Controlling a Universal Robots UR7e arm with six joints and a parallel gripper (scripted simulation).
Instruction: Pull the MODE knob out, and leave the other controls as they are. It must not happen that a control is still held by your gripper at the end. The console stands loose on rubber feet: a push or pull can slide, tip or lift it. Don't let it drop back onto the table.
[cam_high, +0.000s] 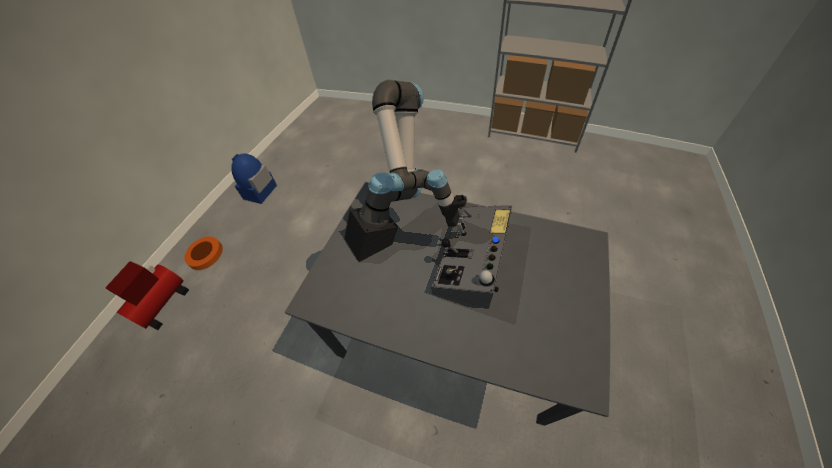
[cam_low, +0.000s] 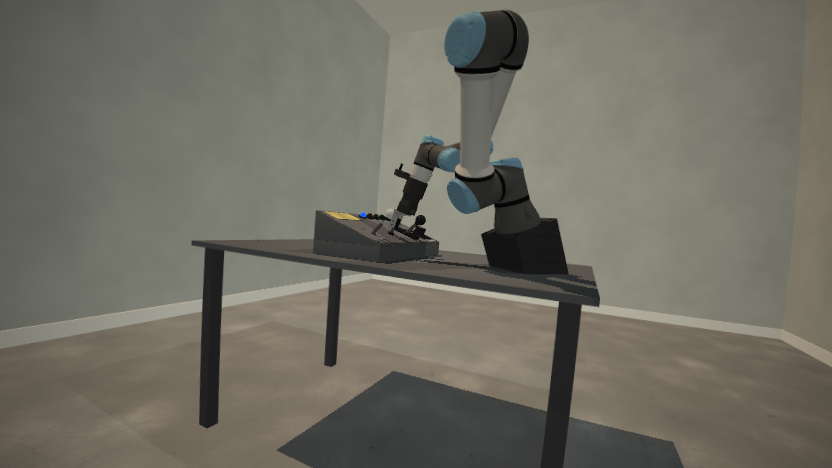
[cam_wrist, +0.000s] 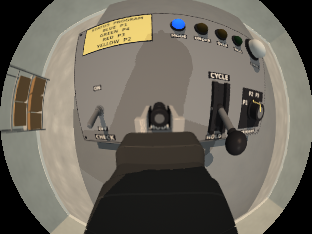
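Dark round MODE knob (cam_wrist: 159, 115) clamped between pale tool (cam_wrist: 159, 121) fingers, on console (cam_wrist: 127, 88) face.

The tool (cam_wrist: 159, 120) body hides the console (cam_wrist: 120, 88) panel's lower middle; the yellow label's text is readable.

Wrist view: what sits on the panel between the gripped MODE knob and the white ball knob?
The black ball-ended CYCLE lever in its slot, right of the MODE knob held in the gripper; the white ball knob lies beyond.

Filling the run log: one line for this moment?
gripper: shut on MODE knob | console: flat on table | CYCLE lever: untouched
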